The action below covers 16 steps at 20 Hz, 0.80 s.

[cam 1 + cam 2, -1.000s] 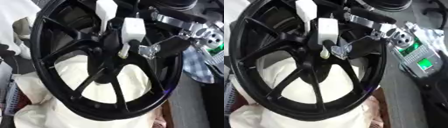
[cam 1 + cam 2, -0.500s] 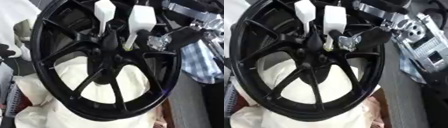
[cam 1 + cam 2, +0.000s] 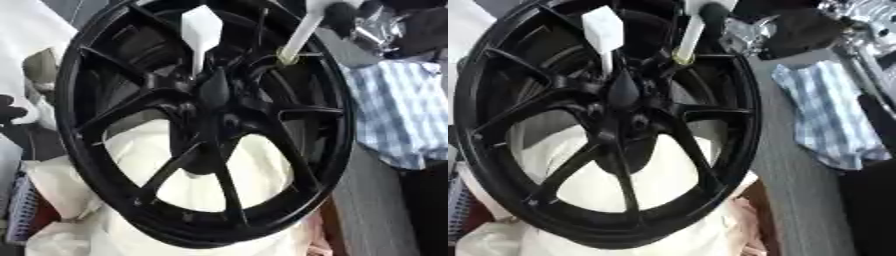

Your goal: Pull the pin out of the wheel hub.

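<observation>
**A:** What was the right hand [image 3: 339, 17] doing?

**B:** It sat at the top right of both views, dark fingers closed on the head of 1 white pin [image 3: 302, 32]. The picture was blurred there, so I judged the hold mostly from how the pin hung from the hand at a slant.

**A:** And that pin's lower end?

**B:** Down by a spoke just up and right of the hub [image 3: 214, 107], with a yellowish collar round the tip. I could not tell whether the tip was clear of the metal or touching it.

**A:** Only 1 pin, then?

**B:** No, 2. The second pin [image 3: 200, 30] stood apart to the left, its broad white head up and its thin shank running down into the hub. Nothing was touching it.

**A:** Which step was that?

**B:** The pull itself, I'd say, late in the draw for the held pin. The next move called for lifting along the pin's own line, up and to the right, so the tip wouldn't catch the spoke. After that, likely a reach for the seated one.

**A:** The surroundings?

**B:** The black wheel [image 3: 337, 125] leaned on a cream cloth [image 3: 227, 175]. A checked cloth [image 3: 824, 110] lay on the grey floor [image 3: 798, 210] to the right.
</observation>
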Motion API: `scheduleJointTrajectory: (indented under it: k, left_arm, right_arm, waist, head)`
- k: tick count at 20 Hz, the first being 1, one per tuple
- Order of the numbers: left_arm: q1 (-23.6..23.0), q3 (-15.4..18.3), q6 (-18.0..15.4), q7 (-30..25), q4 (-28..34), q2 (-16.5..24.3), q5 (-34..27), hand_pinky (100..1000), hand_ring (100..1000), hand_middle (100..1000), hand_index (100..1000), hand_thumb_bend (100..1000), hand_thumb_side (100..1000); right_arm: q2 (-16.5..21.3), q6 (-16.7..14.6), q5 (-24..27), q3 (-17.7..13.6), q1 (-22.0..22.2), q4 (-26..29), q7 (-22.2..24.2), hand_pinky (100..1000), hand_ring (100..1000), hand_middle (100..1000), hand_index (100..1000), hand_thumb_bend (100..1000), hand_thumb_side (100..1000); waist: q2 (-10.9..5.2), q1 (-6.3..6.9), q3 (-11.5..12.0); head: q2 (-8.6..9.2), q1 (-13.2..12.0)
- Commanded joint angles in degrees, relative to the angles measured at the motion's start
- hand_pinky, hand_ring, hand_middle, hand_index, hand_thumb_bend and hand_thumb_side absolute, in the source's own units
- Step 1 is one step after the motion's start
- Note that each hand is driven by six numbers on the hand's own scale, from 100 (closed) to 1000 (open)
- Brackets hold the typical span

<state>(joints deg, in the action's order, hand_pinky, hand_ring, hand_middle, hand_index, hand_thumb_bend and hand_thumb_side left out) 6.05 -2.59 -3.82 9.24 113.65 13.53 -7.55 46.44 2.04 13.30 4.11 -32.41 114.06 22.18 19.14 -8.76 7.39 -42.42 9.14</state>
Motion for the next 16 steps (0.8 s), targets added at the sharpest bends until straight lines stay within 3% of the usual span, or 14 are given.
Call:
scheduleJointTrajectory:
  k: [1,6,11,13,14,16]
  left_arm:
    - [-0.02,0.29,0.09,-0.15,0.94,0.22,-0.14,743,580,573,762,100,728]
    - [-0.25,0.73,-0.29,0.23,0.94,0.26,0.13,743,580,573,761,100,724]
    - [-0.46,1.28,-0.96,0.82,0.94,0.31,0.58,743,580,573,761,100,720]
    - [-0.40,1.46,-1.09,1.00,0.94,0.29,0.90,743,579,574,761,100,718]
    - [-0.31,1.51,-1.18,1.05,0.94,0.26,1.12,743,579,574,761,100,717]
    - [-0.14,1.57,-1.42,1.13,0.94,0.17,1.46,743,579,574,761,100,713]
  right_arm:
    - [4.24,0.63,4.68,-4.21,0.54,0.53,-1.82,718,514,354,583,100,461]
    - [8.73,0.87,11.56,-11.77,6.98,0.53,-7.58,711,515,356,584,100,493]
    - [11.67,-2.16,12.66,-20.70,20.61,0.53,-17.86,710,520,357,581,100,500]
    - [10.80,-3.45,11.66,-23.81,26.66,0.53,-22.01,707,519,361,581,100,550]
    - [9.79,-4.26,11.19,-25.29,29.66,0.53,-24.05,706,519,356,581,100,510]
    - [6.97,-6.05,10.30,-27.88,35.13,0.53,-27.69,703,520,358,583,100,518]
  waist:
    - [-1.50,0.59,-0.28]
    - [-1.49,0.86,-1.37]
    - [-0.92,1.34,-3.22]
    - [-0.55,1.66,-3.89]
    - [-0.35,1.82,-4.13]
    - [0.02,2.18,-4.50]
  head:
    - [1.18,0.42]
    - [1.58,-0.22]
    - [2.22,-2.13]
    - [2.55,-2.96]
    - [2.70,-3.26]
    - [2.94,-3.67]
